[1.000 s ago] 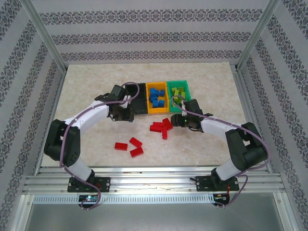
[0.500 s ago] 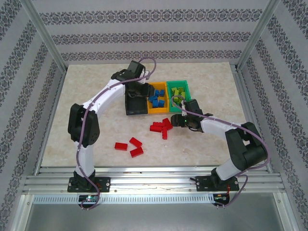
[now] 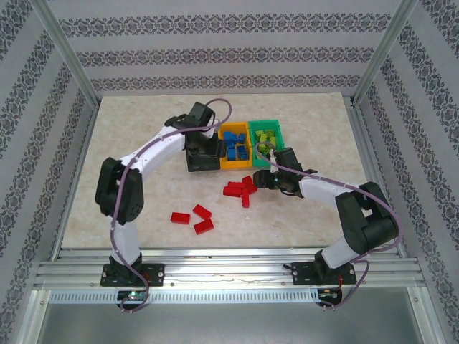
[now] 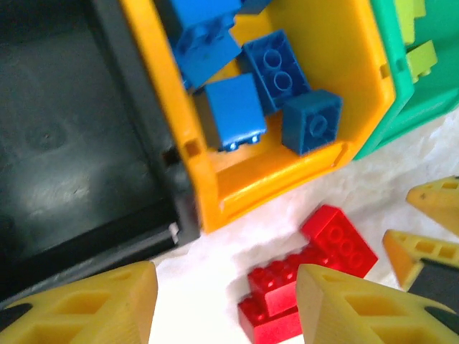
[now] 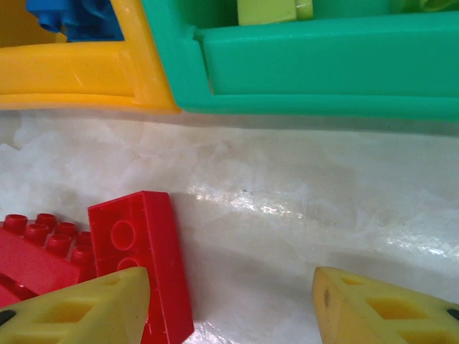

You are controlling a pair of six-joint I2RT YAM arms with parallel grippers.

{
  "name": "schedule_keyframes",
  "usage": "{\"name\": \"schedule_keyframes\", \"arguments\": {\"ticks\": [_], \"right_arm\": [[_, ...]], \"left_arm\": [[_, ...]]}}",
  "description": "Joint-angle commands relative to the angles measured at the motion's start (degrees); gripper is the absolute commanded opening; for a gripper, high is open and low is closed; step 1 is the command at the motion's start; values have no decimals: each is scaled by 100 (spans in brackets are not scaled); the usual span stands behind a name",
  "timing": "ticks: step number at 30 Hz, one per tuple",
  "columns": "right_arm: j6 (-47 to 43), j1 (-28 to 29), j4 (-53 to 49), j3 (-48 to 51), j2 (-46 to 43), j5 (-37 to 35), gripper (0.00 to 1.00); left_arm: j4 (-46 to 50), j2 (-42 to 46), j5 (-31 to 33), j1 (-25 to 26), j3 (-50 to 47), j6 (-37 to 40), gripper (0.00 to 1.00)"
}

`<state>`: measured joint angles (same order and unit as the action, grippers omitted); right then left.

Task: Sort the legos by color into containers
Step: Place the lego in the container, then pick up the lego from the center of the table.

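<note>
Black plastic hides detail: the black rectangular bin is dark and blurred in the left wrist view and cut off at the frame edge. From above, the left gripper covers most of it, so its contents cannot be told. That gripper's yellow fingers stand apart with nothing between them. Blue studded bricks lie heaped in the orange-yellow bin; yellow-green bricks lie in the green bin beside it. A cluster of red bricks lies on the marble-patterned table just in front of the bins, with three more red bricks well apart, nearer the arms. The right gripper hangs beside the cluster, fingers apart, gripping nothing.
</note>
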<state>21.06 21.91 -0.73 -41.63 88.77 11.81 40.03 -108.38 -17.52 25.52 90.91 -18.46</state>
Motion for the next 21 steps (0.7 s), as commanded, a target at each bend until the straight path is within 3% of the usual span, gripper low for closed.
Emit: {"name": "schedule_keyframes", "arguments": {"ticks": [1,9,21], "right_arm": [[17,96,257,67,-40,254,62],[-124,460,83,-235,390,158,62],[-182,727,-269,-679,1063,4,59]], "left_arm": [[-703,736,375,55,-787,71,54],[-1414,2007,799,23,-2584,50,55],[-1777,3189,1041,-207,-4081,-63,58]]}}
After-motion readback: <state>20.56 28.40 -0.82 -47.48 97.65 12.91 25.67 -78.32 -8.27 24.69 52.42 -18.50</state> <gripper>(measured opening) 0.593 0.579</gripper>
